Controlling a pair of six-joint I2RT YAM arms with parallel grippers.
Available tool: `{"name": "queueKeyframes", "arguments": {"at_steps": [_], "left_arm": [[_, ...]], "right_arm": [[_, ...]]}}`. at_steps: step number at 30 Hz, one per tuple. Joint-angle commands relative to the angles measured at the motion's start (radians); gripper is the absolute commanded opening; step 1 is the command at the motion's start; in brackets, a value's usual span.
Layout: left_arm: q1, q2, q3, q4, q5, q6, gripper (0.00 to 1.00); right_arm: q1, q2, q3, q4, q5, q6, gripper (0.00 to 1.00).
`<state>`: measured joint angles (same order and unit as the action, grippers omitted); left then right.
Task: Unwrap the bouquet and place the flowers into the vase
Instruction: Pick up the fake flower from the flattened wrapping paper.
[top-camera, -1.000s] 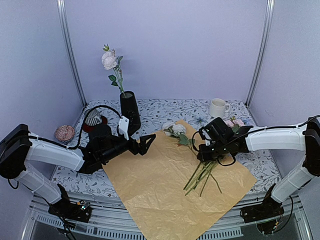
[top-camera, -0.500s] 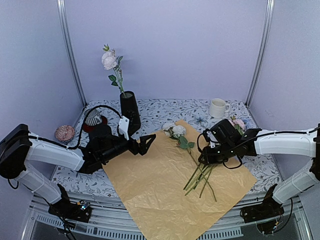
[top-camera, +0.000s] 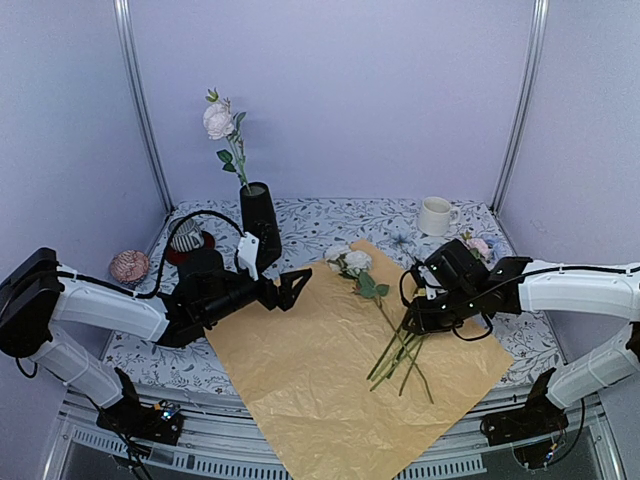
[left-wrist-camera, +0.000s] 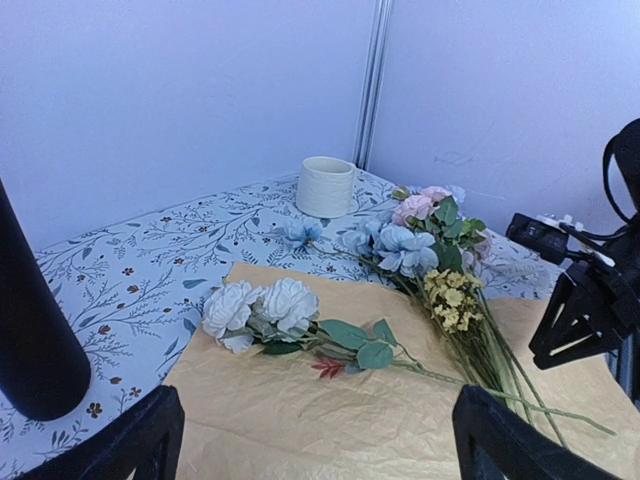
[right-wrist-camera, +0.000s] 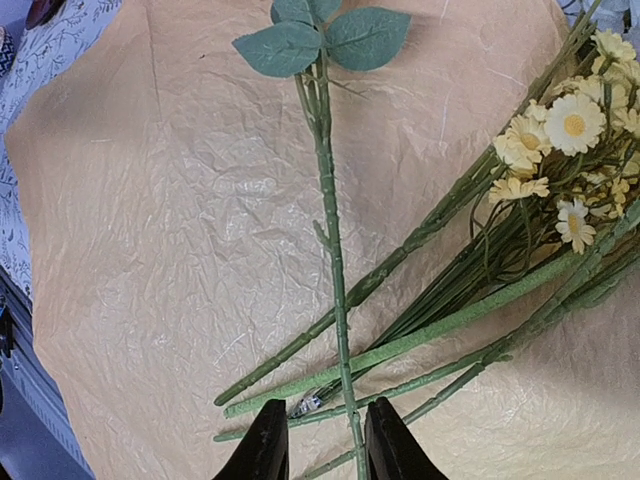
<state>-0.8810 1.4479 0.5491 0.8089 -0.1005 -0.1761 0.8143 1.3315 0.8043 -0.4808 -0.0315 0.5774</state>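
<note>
The black vase stands at the back left with one pale pink rose in it; its side shows in the left wrist view. The wrapping paper lies spread flat. On it rest white roses and a loose bunch of flowers whose green stems fan out. My right gripper hangs low over the stem ends, jaws slightly apart, one thin stem running between them ungripped. My left gripper is wide open over the paper's left corner.
A white mug sits at the back right. A striped object on a red base and a pinkish ball lie at the left. Yellow blooms spread beside the stems. The paper overhangs the table's near edge.
My right gripper has parted its jaws and shifted a little right and toward me. The stems under it have settled onto the paper. The left arm has stayed still.
</note>
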Motion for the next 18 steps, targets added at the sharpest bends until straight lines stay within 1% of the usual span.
{"name": "queueKeyframes", "arguments": {"at_steps": [1, 18], "left_arm": [[-0.014, 0.008, 0.022, -0.001, 0.007, 0.01, 0.96], [-0.013, 0.011, 0.025, -0.004, 0.007, 0.013, 0.96]], "right_arm": [[0.013, -0.024, -0.007, -0.043, 0.007, 0.019, 0.3], [0.049, 0.096, 0.016, -0.032, 0.013, 0.012, 0.3]]}}
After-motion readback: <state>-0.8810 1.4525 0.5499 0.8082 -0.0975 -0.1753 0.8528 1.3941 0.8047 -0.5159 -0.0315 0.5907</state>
